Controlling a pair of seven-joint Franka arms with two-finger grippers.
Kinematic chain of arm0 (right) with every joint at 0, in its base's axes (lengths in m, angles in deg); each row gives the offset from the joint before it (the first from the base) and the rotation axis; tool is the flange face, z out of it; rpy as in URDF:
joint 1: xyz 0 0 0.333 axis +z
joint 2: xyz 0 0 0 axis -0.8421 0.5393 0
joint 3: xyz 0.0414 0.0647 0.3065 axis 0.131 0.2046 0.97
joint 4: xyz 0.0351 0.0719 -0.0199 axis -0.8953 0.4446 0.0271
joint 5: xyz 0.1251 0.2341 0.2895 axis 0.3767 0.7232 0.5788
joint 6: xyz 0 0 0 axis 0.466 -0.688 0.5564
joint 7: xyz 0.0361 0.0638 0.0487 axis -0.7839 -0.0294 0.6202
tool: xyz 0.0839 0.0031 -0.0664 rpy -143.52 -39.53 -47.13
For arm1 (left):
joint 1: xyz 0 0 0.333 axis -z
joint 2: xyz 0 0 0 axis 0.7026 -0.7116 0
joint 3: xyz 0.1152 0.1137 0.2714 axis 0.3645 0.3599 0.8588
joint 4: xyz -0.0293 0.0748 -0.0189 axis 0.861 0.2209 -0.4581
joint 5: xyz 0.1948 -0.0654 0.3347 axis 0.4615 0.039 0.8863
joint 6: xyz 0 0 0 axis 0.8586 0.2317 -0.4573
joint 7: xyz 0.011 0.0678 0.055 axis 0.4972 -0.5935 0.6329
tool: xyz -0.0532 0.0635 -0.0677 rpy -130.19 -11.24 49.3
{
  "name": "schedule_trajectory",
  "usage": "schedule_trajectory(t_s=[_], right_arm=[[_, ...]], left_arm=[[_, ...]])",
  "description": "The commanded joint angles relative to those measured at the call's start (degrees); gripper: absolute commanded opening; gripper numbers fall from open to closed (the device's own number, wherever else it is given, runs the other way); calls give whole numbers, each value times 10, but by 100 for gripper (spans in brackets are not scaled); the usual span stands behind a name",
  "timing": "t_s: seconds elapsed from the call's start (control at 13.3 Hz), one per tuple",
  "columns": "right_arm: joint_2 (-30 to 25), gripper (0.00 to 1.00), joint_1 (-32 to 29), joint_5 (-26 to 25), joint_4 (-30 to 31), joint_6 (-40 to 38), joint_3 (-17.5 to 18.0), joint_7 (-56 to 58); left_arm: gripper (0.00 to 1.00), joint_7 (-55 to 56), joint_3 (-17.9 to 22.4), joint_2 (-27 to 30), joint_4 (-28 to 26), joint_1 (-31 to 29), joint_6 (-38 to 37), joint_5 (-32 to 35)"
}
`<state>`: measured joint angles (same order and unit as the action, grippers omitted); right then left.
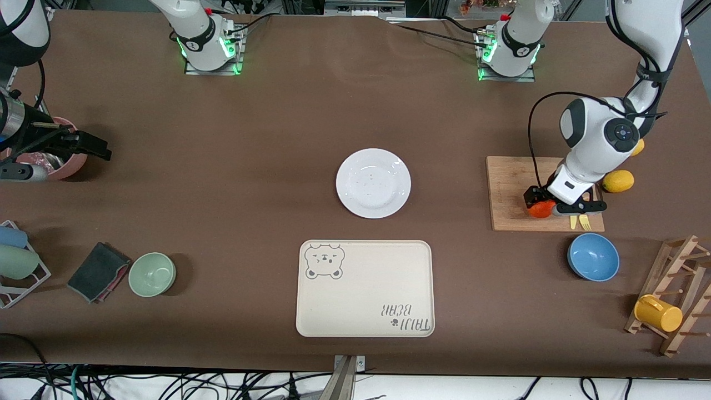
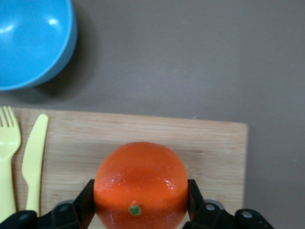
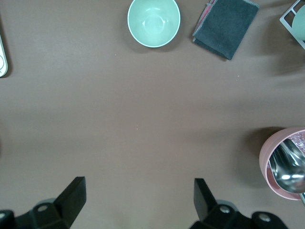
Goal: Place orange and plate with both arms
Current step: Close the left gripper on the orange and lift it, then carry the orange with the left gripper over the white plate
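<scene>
Now at right of frame, on bamboo cutting board (image 1: 514, 194): left gripper (image 1: 547, 206) pinching orange (image 1: 540, 209) across its middle, fingers (image 2: 85, 202) flat on both flanks. Likely light, firm, waxy-slick and round; best squeezed gently at widest girth. White plate (image 1: 373, 183) at frame centre, likely stiff, glossy, chippable; rim the only purchase. Right gripper (image 1: 91, 145) waiting at left edge beside pink bowl (image 1: 66, 164), fingers spread, nothing held.

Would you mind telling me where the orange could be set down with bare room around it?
The bear tray and the white plate are both bare, with open cloth around them. It is crowded where the left gripper clamps the orange: cutting board, yellow fork, knife, blue bowl, lemon. The right gripper waits, open.
</scene>
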<state>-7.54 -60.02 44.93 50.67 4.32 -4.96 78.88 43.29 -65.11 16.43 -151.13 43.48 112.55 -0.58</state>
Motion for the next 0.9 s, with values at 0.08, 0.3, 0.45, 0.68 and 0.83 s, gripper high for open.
schedule_trajectory(t_s=[0.08,0.3,0.45,0.68,0.83], right_arm=[[2,100,-5,5,-11,-9,3,6],[3,100,-5,5,-11,-9,3,6],[2,100,-5,6,-11,-9,3,6],[3,100,-5,6,-11,-9,3,7],[3,100,-5,6,-11,-9,3,7]], left_arm=[[0,43,-18,30,-4,62,-19,-43],[0,134,-68,27,23,100,-20,-61],[0,209,-108,27,49,123,-22,-56],[0,299,-148,22,87,163,-46,-54],[0,327,-150,9,121,206,-74,-54]])
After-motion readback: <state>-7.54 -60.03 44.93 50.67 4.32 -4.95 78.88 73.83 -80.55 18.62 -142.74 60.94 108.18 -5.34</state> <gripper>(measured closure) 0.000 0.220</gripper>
